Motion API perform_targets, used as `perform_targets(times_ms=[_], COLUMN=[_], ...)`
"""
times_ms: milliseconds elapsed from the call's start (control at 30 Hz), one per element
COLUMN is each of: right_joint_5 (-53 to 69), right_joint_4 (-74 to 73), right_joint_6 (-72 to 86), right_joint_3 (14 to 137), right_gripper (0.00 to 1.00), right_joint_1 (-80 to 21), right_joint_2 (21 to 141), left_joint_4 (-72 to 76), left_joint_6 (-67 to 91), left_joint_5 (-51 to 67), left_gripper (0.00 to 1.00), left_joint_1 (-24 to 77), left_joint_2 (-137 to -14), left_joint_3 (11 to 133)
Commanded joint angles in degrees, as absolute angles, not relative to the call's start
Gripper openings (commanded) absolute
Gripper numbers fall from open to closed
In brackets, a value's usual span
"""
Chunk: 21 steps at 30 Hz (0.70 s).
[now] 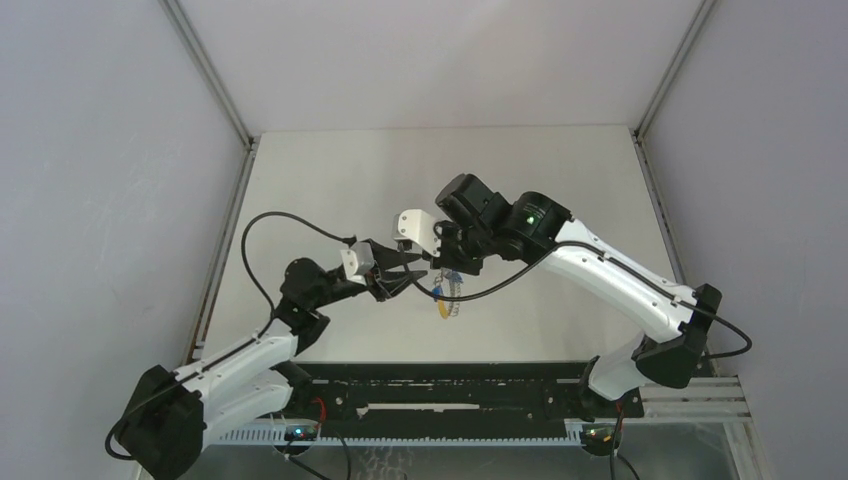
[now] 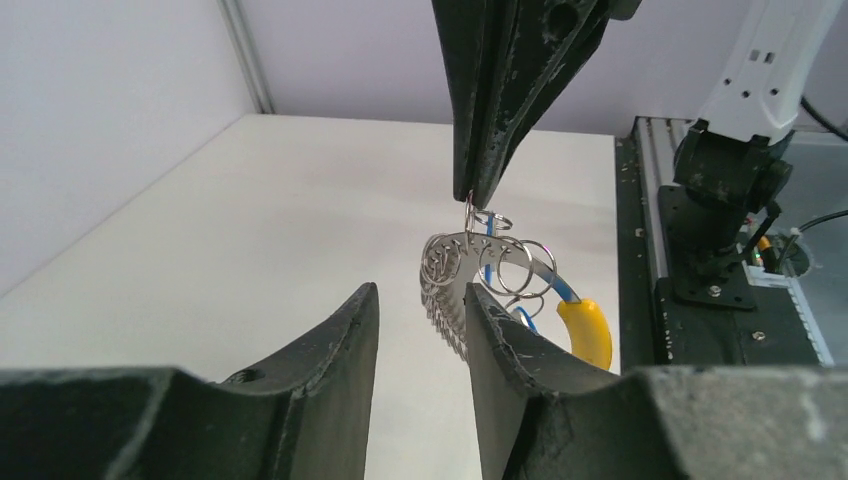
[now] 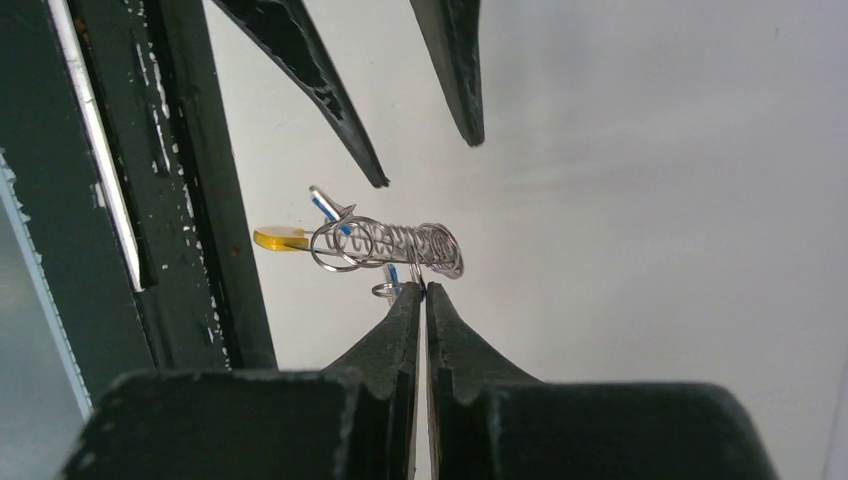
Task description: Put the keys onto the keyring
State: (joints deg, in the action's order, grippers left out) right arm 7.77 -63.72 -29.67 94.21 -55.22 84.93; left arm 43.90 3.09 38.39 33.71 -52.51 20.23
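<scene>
Your right fingers (image 3: 402,330) pinch the silvery jagged metal keyring (image 3: 392,243) aloft; your left fingers (image 2: 335,345) stand spread beside it.

You're looking at a silvery keyring (image 2: 447,295) w/ 1 yellow-orange section (image 2: 588,333) and blue bits (image 2: 566,291) — left gripper (image 2: 420,300) and right gripper (image 3: 421,288) black, scuffed grey; arms (image 1: 600,270) white w/ black joints, 1 green LED (image 1: 529,212); table (image 1: 330,180) white.
</scene>
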Motion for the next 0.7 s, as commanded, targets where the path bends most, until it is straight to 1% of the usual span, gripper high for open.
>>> perform_targets(times_ms=[0,233,367,500,667], right_joint_5=[4.4,3.2,2.9,3.0,4.0], right_joint_4=[-68.4,-69.2,-69.3,-69.1,-68.5], right_joint_6=[-30.9,-31.3,-31.6,-32.0,-32.4], right_joint_3=[100.5,102.5,103.2,103.6,103.3], right_gripper=[0.00,0.00,0.00,0.00,0.00], right_joint_1=[-58.0,-60.1,-60.6,-61.0,-61.0], right_joint_2=[86.3,88.8,89.6,89.8,89.3], left_joint_4=[55.5,59.9,60.1,60.1,60.1], left_joint_6=[6.9,9.2,9.4,9.4,9.3], left_joint_5=[42.7,45.9,46.9,47.2,47.6], left_gripper=[0.41,0.39,0.38,0.32,0.32], left_joint_1=[33.3,34.1,34.6,35.2,35.8], left_joint_2=[-54.1,-55.6,-56.5,-58.4,-60.5], left_joint_3=[18.7,18.6,19.0,19.4,19.9])
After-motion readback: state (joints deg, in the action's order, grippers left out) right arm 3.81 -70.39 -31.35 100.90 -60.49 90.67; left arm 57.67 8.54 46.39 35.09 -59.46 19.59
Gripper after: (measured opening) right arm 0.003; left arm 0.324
